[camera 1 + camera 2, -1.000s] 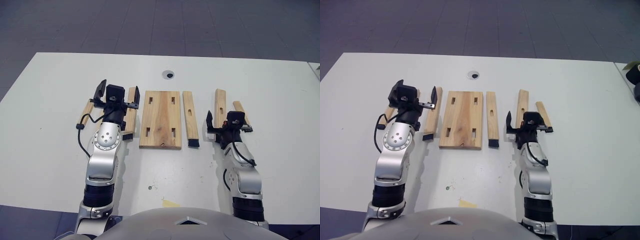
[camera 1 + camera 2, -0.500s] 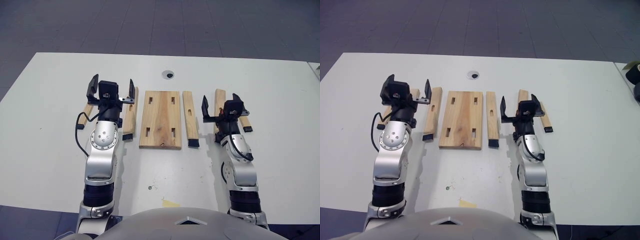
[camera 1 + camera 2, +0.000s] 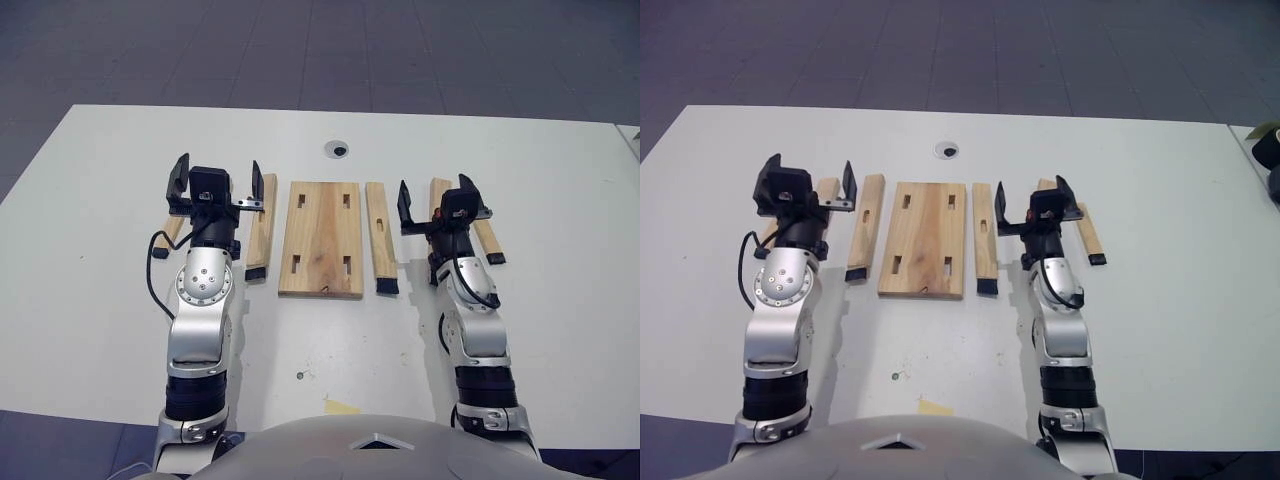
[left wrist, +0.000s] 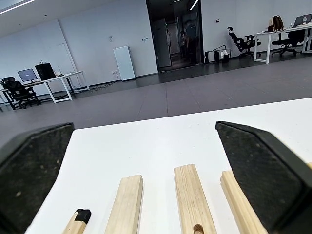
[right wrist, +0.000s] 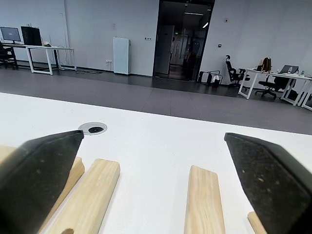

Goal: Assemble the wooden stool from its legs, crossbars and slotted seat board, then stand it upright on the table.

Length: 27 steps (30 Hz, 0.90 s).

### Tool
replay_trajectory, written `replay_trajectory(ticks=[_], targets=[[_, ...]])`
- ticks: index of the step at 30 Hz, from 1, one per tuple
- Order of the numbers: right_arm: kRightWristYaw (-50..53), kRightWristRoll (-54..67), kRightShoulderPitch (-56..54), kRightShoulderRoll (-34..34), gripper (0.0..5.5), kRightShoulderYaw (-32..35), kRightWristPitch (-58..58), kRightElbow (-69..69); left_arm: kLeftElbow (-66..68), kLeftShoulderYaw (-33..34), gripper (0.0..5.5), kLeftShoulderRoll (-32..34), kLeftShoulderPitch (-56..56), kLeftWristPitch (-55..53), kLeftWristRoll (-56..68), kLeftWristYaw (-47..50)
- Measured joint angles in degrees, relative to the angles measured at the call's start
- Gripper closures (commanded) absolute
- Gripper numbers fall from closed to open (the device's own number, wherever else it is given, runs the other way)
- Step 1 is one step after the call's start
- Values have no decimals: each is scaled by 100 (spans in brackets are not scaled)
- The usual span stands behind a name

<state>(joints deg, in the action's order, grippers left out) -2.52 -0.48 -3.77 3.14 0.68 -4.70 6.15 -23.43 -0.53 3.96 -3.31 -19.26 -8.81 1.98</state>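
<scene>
- Seat board of pale wood, rectangular with four slots, lies flat on the white bench, midway between its left and right edges and nearer its far edge.
- Slotted wooden leg with a black foot lies just beside the board's left side. A thinner wooden crossbar with a black tip lies farther toward the bench's left edge, partly hidden by the left arm.
- Second slotted wooden leg lies just beside the board's right side. A third wooden leg and a thin black-tipped wooden bar lie beyond it, toward the right edge.
- Left hand hangs above the pieces left of the board, its black pads spread wide, grasping nothing.
- Right hand hangs over the third leg, fingers apart and empty.
- Round grey cable port sits near the bench's far edge, beyond the board.
</scene>
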Motion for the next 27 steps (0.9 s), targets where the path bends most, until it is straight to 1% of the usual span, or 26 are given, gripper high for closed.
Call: replay_trajectory(ticks=[6,8,10,14,16,18,23,27], targets=[[39,-12,-7,-2,11,6,0,-8,-23,25,10,23,-15,-22,117,-147],[121,-23,91,-6,11,63,-1,172,-23,144,10,142,-125,-116,251,-315],[211,-38,208,-6,11,149,0,322,-22,386,10,311,-228,-211,419,-494],[315,-41,553,63,11,385,-31,456,107,1315,10,935,-281,-433,695,-692],[309,-43,579,101,11,400,-52,461,217,1515,10,1068,-280,-469,745,-700],[309,-43,549,106,11,398,-72,460,211,1468,10,1051,-281,-484,804,-723],[280,-31,410,101,11,343,-94,461,3,932,10,751,-222,-506,863,-726],[30,171,419,102,11,261,-268,461,-18,836,10,591,50,-514,932,-732]])
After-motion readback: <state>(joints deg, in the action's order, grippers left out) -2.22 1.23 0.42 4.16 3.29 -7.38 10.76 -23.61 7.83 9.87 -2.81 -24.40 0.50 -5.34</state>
